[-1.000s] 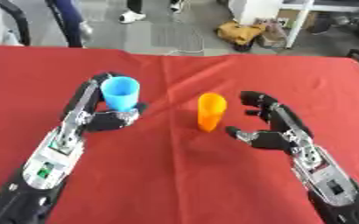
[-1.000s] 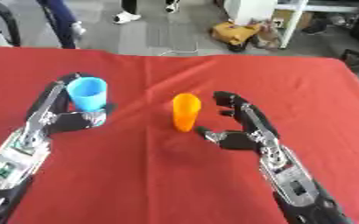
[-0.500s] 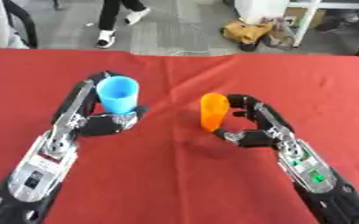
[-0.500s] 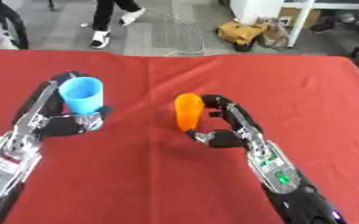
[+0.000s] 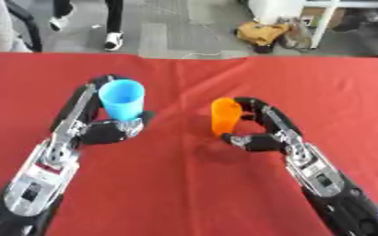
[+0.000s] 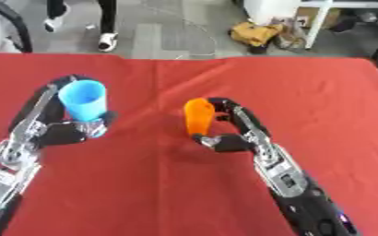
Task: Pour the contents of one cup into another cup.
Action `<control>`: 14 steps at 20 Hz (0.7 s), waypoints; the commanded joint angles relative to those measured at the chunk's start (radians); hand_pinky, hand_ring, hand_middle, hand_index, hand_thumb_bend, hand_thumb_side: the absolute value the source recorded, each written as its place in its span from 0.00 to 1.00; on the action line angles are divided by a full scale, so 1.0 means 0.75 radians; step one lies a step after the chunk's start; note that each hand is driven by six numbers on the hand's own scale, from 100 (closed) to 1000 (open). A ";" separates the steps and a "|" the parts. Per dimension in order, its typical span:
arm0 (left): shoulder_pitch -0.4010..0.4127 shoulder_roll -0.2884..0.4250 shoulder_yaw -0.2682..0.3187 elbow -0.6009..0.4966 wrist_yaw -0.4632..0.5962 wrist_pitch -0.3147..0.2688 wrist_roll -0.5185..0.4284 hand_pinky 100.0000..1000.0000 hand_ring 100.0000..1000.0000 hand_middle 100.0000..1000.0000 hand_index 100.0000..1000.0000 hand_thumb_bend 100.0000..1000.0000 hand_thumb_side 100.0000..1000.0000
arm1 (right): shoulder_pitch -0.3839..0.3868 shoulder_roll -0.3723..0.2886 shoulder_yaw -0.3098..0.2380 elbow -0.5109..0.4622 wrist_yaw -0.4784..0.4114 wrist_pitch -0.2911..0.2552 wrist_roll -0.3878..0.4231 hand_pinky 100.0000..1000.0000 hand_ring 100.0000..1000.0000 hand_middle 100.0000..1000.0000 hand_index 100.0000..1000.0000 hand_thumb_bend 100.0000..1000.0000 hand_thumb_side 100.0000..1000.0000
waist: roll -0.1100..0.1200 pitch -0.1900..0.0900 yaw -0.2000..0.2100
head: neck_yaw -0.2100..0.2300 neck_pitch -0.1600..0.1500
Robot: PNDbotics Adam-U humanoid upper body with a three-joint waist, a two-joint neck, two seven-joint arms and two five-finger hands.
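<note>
Left eye view: right hand now curls round the orange cup, fingers behind it and thumb at its base; a second ago that hand stood apart and open beside the cup, so the grasp has just closed; cup upright on the red table, not lifted; left hand wraps the blue cup, upright, well left of the orange one; both cups held, so lift and pour look next.
</note>
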 commanded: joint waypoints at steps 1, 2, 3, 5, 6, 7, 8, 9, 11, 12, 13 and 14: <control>-0.020 0.000 0.001 -0.030 0.008 -0.002 -0.006 0.36 0.40 0.43 0.64 0.47 0.00 | -0.032 -0.009 -0.012 0.011 0.022 -0.012 -0.005 0.82 0.87 0.78 0.85 0.52 0.00 | 0.007 -0.016 0.005 | -0.009 -0.015; -0.020 -0.003 0.000 -0.031 0.009 -0.002 -0.007 0.36 0.40 0.43 0.64 0.47 0.00 | -0.036 -0.006 -0.013 0.019 0.026 -0.014 -0.007 0.82 0.87 0.78 0.85 0.52 0.00 | 0.010 -0.014 0.008 | -0.011 -0.017; -0.021 -0.004 0.000 -0.031 0.009 -0.002 -0.007 0.36 0.40 0.43 0.64 0.47 0.00 | -0.039 -0.004 -0.013 0.027 0.030 -0.016 -0.009 0.82 0.87 0.78 0.85 0.52 0.00 | 0.012 -0.013 0.011 | -0.013 -0.019; -0.023 -0.008 0.000 -0.033 0.011 -0.003 -0.008 0.36 0.40 0.43 0.64 0.47 0.00 | -0.044 0.004 -0.014 0.044 0.036 -0.018 -0.012 0.81 0.87 0.78 0.85 0.52 0.00 | 0.016 -0.010 0.015 | -0.016 -0.025; -0.023 -0.010 0.000 -0.033 0.012 -0.003 -0.008 0.36 0.40 0.43 0.64 0.47 0.00 | -0.047 0.008 -0.015 0.053 0.038 -0.020 -0.013 0.81 0.87 0.78 0.85 0.52 0.00 | 0.018 -0.008 0.017 | -0.018 -0.028; -0.024 -0.011 0.000 -0.033 0.013 -0.003 -0.008 0.36 0.40 0.43 0.64 0.47 0.00 | -0.051 0.012 -0.015 0.062 0.040 -0.022 -0.014 0.81 0.87 0.78 0.85 0.52 0.00 | 0.019 -0.007 0.019 | -0.018 -0.030; -0.024 -0.013 0.000 -0.033 0.014 -0.003 -0.008 0.36 0.40 0.43 0.64 0.47 0.00 | -0.055 0.016 -0.015 0.070 0.042 -0.023 -0.014 0.81 0.86 0.78 0.85 0.52 0.00 | 0.020 -0.007 0.020 | -0.019 -0.031; -0.023 -0.014 0.000 -0.034 0.014 -0.003 -0.008 0.36 0.40 0.43 0.64 0.47 0.00 | -0.059 0.019 -0.016 0.080 0.044 -0.025 -0.014 0.81 0.86 0.78 0.85 0.52 0.00 | 0.021 -0.006 0.021 | -0.020 -0.033; -0.022 -0.016 0.000 -0.034 0.016 -0.004 -0.009 0.36 0.40 0.43 0.64 0.47 0.00 | -0.068 0.025 -0.019 0.098 0.048 -0.028 -0.016 0.81 0.86 0.77 0.85 0.52 0.00 | 0.023 -0.004 0.024 | -0.021 -0.035; -0.022 -0.016 0.000 -0.034 0.017 -0.004 -0.010 0.36 0.40 0.43 0.64 0.47 0.00 | -0.071 0.028 -0.019 0.105 0.049 -0.030 -0.017 0.81 0.86 0.77 0.85 0.52 0.00 | 0.024 -0.003 0.025 | -0.022 -0.035; -0.021 -0.018 0.001 -0.034 0.017 -0.005 -0.009 0.36 0.40 0.43 0.64 0.47 0.00 | -0.076 0.031 -0.020 0.112 0.051 -0.031 -0.017 0.81 0.86 0.77 0.85 0.52 0.00 | 0.024 -0.002 0.026 | -0.023 -0.036; -0.021 -0.018 0.001 -0.034 0.018 -0.006 -0.009 0.36 0.40 0.43 0.64 0.47 0.00 | -0.081 0.035 -0.020 0.119 0.052 -0.032 -0.016 0.80 0.85 0.76 0.85 0.52 0.00 | 0.024 -0.002 0.026 | -0.024 -0.037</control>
